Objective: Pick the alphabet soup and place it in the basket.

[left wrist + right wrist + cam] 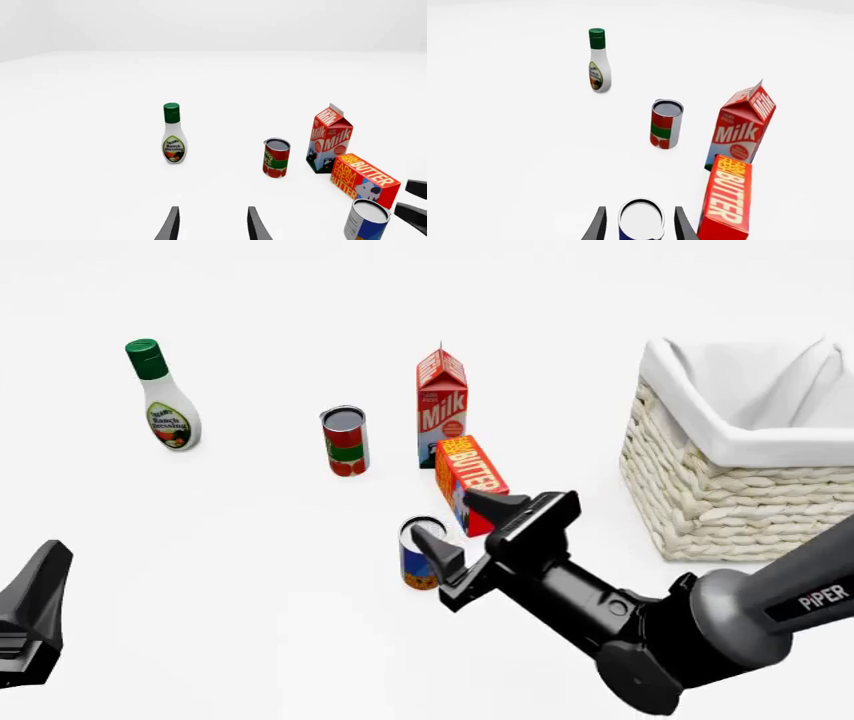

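Note:
The alphabet soup (419, 562), a small can with a blue and orange label and a silver top, stands upright on the white table just left of the butter box. My right gripper (451, 518) is open with one finger on each side of the can. In the right wrist view the alphabet soup's top (640, 219) lies between the fingers with a small gap on both sides. The basket (727, 510), cream wicker with white lining, stands at the right. My left gripper (213, 227) is open and holds nothing, low at the front left (44, 585).
A ranch dressing bottle (163, 400) stands at the far left. A red-and-green can (344, 442), a milk carton (442, 405) and a butter box (470, 478) cluster just beyond the soup, the box close to my right gripper's outer finger.

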Motion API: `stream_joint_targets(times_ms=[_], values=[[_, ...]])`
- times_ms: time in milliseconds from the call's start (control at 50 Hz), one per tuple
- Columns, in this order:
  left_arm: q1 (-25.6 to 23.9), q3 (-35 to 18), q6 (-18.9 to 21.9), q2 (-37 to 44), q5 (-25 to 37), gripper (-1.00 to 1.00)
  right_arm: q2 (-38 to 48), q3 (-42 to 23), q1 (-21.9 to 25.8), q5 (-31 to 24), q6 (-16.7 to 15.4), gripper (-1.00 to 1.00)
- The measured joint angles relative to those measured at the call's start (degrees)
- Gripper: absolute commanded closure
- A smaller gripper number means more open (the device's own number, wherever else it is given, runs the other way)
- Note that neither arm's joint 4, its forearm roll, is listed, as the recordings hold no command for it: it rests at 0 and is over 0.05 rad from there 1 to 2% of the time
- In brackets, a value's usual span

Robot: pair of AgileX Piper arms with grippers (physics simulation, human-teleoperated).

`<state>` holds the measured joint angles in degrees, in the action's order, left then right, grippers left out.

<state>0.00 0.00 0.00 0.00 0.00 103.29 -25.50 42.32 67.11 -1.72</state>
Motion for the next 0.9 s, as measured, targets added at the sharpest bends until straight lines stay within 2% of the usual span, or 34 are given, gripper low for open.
stream_joint_targets(times_ms=[900], values=[[0.0, 0.0, 0.0, 0.0, 0.0, -1.00, 8.3, -4.0, -0.5, 1.2, -0.2, -1.00]])
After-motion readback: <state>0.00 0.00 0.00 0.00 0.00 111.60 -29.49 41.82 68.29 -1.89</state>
